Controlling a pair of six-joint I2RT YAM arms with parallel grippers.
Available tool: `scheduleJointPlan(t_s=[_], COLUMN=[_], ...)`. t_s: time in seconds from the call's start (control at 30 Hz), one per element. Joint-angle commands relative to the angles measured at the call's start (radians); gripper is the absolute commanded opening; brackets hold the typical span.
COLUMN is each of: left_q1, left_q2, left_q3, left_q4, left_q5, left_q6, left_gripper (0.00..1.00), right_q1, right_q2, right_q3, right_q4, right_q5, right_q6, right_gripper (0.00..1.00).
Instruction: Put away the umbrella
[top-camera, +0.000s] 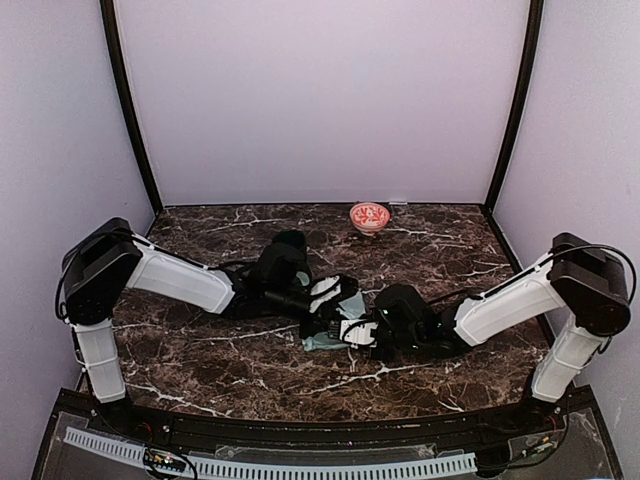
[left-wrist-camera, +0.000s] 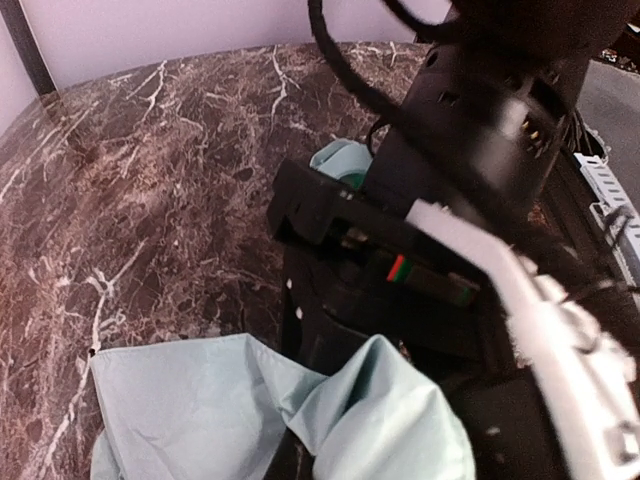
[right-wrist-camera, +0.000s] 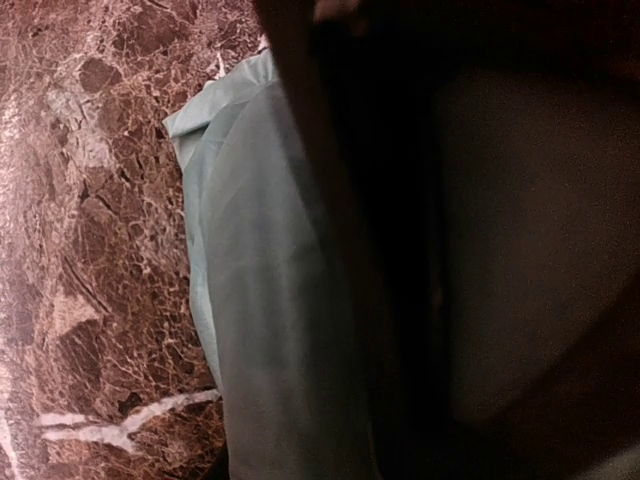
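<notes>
The umbrella (top-camera: 322, 342) lies crumpled in the middle of the table, pale mint-green fabric between the two grippers. My left gripper (top-camera: 332, 295) reaches in from the left onto its far side. In the left wrist view the fabric (left-wrist-camera: 200, 400) rises in a pinched fold where the jaws are, hiding the fingers. My right gripper (top-camera: 350, 330) comes from the right onto the near side. Its wrist view is filled by a band of fabric (right-wrist-camera: 270, 300) beside a dark mass, close to the lens. The right gripper's black body (left-wrist-camera: 400, 250) looms in the left wrist view, with a mint-green piece (left-wrist-camera: 340, 160) behind it.
A small red-patterned bowl (top-camera: 369, 217) stands near the back wall, right of centre. The dark marble table (top-camera: 200, 360) is walled on three sides, with black posts in the back corners. Both arms lie low across the table's middle.
</notes>
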Motion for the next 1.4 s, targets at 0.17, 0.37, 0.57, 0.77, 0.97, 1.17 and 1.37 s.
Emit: scheduleJointPlan(t_s=[0.17, 0.37, 0.57, 0.77, 0.97, 1.17, 1.37], left_q1=[-0.016, -0.063, -0.161, -0.201, -0.260, -0.265, -0.244], left_q2=[-0.035, -0.024, -0.047, 0.002, -0.034, -0.092, 0.065], left_q3=[-0.159, -0.126, -0.128, -0.148, -0.163, -0.164, -0.166], left_q4=[0.070, -0.102, -0.140, -0.252, -0.268, -0.140, -0.183], left_q5=[-0.072, -0.139, -0.122, -0.202, -0.243, -0.213, -0.351], left_q6=[0.078, 0.279, 0.360, 0.410, 0.445, 0.422, 0.530], left_gripper=[0.00, 0.00, 0.00, 0.00, 0.00, 0.00, 0.00], right_q1=[-0.035, -0.092, -0.120, -0.177, -0.230, -0.318, -0.343], right_q2=[-0.074, -0.039, -0.028, -0.049, -0.019, 0.035, 0.022], right_q3=[-0.049, -0.016, -0.019, -0.022, 0.009, 0.105, 0.133], right_q4=[0.101, 0.088, 0.092, 0.102, 0.118, 0.066, -0.035], right_q5=[-0.066, -0.105, -0.131, -0.226, -0.227, -0.249, -0.308], right_q6=[0.158, 0.315, 0.379, 0.434, 0.511, 0.668, 0.655], right_gripper=[0.10, 0.23, 0.18, 0.15, 0.05, 0.00, 0.00])
